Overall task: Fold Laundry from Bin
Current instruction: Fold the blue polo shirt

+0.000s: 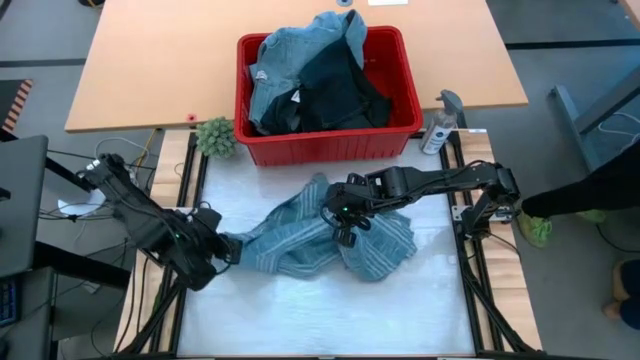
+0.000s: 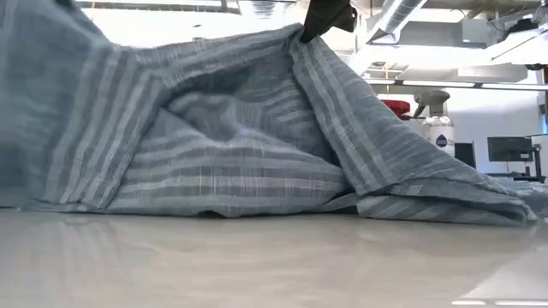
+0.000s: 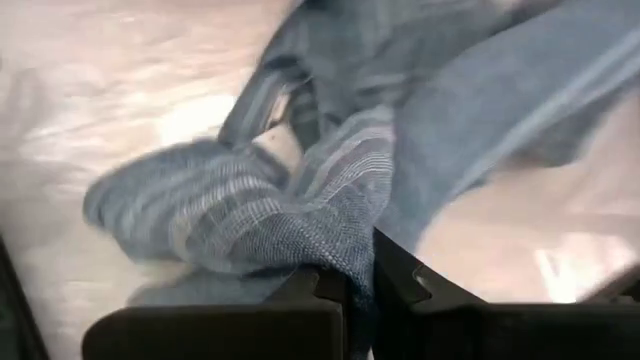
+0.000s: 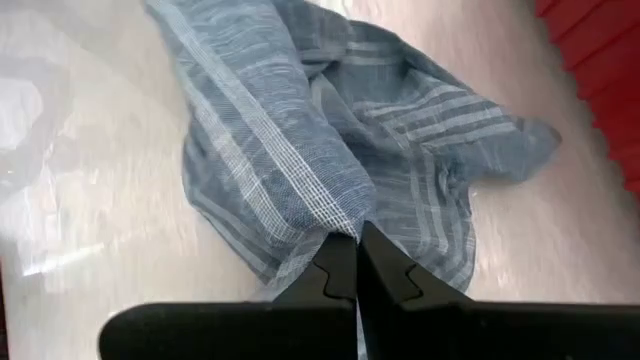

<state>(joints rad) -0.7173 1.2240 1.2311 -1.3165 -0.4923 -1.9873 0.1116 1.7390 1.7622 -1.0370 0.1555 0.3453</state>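
A small green plant (image 1: 215,136) and a spray bottle (image 1: 440,124) stand well apart.

The blue-grey white-striped shirt (image 1: 330,240) lies crumpled on the desk just in front of the bin (image 1: 330,142), partly lifted into a peak. The red bin holds heaped denim-blue and dark garments (image 1: 315,75).
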